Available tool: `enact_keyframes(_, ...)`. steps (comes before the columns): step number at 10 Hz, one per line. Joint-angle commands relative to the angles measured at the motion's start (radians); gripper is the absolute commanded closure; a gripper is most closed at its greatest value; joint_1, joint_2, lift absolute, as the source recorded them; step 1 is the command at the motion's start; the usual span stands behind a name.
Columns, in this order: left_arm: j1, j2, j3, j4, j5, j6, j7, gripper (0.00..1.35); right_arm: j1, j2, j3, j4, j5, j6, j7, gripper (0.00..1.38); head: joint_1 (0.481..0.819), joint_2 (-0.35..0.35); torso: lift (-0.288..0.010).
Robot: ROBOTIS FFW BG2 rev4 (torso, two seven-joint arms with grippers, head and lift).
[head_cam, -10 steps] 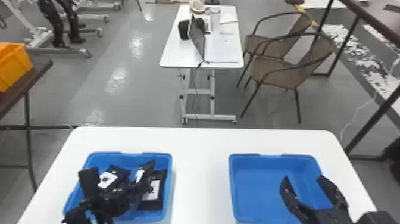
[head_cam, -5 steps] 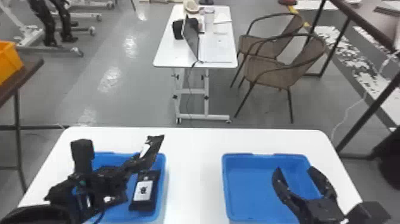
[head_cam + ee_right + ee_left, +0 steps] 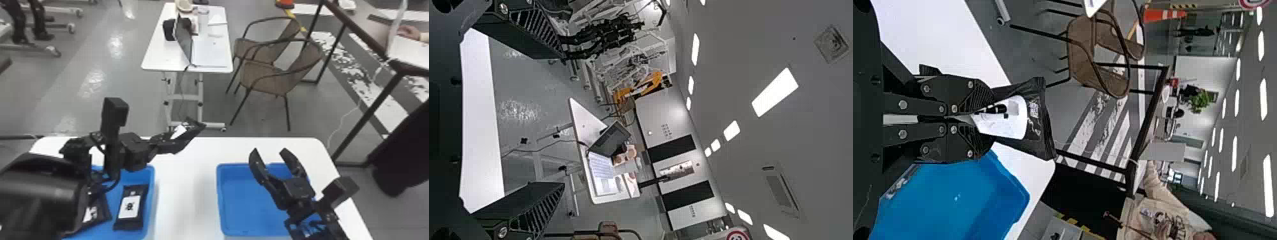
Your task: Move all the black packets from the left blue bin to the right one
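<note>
White table (image 3: pixel 185 198): far edge rounds off at both corners, and a band of tabletop runs between that edge and the two bins. Left blue bin (image 3: pixel 150 194) and right blue bin (image 3: pixel 242 207) sit well apart, a wide strip of white surface between their facing rims – that's the lane for moving across. Beyond the far edge it's grey floor, then a smaller white table (image 3: pixel 159 57) and brown chairs (image 3: pixel 265 76).

Left gripper (image 3: pixel 175 140): closed down on one end of a black packet (image 3: pixel 193 129), white label out, rest of the packet sticking past the fingertips. In the head view it's lifted above the tabletop, lining up with the far edge, between the two bins. Left arm covers part of the left bin.

Right gripper (image 3: pixel 269 150): spread wide, nothing between the fingers – held over the right bin, tips reaching across its far rim in the head view.

Two more packets lie in the left bin: a labelled packet (image 3: pixel 129 207) near the inner wall, and a partly hidden packet (image 3: pixel 99 212) beside it, under the arm.
</note>
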Motion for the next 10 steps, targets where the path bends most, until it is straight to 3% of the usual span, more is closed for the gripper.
enact_keyframes(1,-0.019,-0.026,-0.017,0.021,-0.089,-0.103,-0.008,1.17,-0.044,0.001,0.009,0.024,-0.026,0.000,0.000,0.09,0.695,-0.104,0.000)
enact_keyframes(2,-0.034,-0.032,-0.040,0.097,-0.117,-0.264,0.001,1.17,-0.063,0.001,0.009,0.027,-0.038,0.000,0.002,0.09,0.695,-0.107,0.000)
enact_keyframes(4,-0.076,-0.032,-0.106,0.290,-0.054,-0.514,0.058,1.17,-0.096,0.001,0.009,0.039,-0.061,0.000,0.015,0.09,0.695,-0.128,0.000)
enact_keyframes(6,-0.083,-0.069,-0.109,0.371,-0.042,-0.570,0.087,1.17,-0.115,0.001,0.020,0.055,-0.092,0.002,0.018,0.09,0.695,-0.155,0.000)
enact_keyframes(10,-0.140,-0.075,-0.214,0.411,0.012,-0.599,0.115,1.17,-0.176,0.001,0.063,0.140,-0.210,0.040,0.029,0.09,0.695,-0.181,0.000)
